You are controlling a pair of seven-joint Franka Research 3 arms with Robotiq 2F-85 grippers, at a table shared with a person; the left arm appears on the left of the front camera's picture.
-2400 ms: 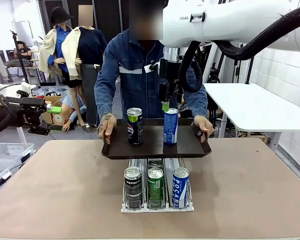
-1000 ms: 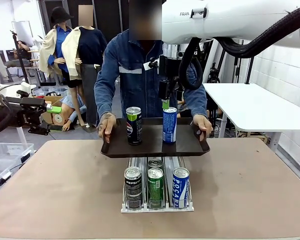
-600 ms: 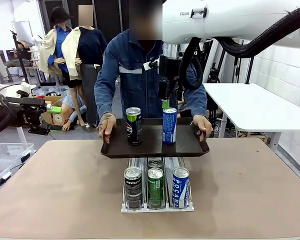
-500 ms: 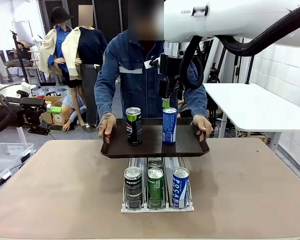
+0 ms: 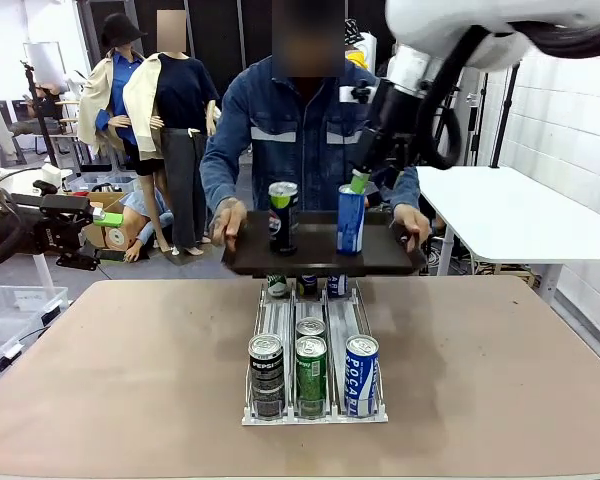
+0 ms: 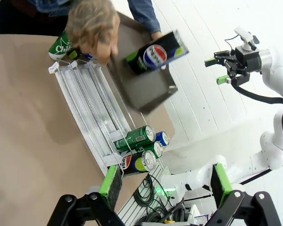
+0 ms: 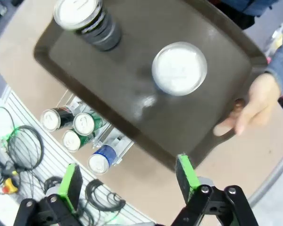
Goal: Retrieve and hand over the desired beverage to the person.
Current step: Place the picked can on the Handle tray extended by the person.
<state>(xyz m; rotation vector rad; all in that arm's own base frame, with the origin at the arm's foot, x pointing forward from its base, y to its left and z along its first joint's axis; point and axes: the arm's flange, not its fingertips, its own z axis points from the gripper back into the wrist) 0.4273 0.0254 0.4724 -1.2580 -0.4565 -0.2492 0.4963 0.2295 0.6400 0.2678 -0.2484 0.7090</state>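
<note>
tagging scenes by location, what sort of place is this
Probably a robotics lab staged as a drinks counter: white robot arm, can rack on a bare table, and a person holding a tray of cans.

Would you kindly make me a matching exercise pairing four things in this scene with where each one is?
Things:
1. blue can
2. green can
3. right gripper
4. left gripper

Places:
A. front middle lane of the rack
B. open, off the table's left side
C. standing on the tray
D. open, above the tray's cans

Pairs: 1-C, 2-A, 3-D, 4-B
</note>
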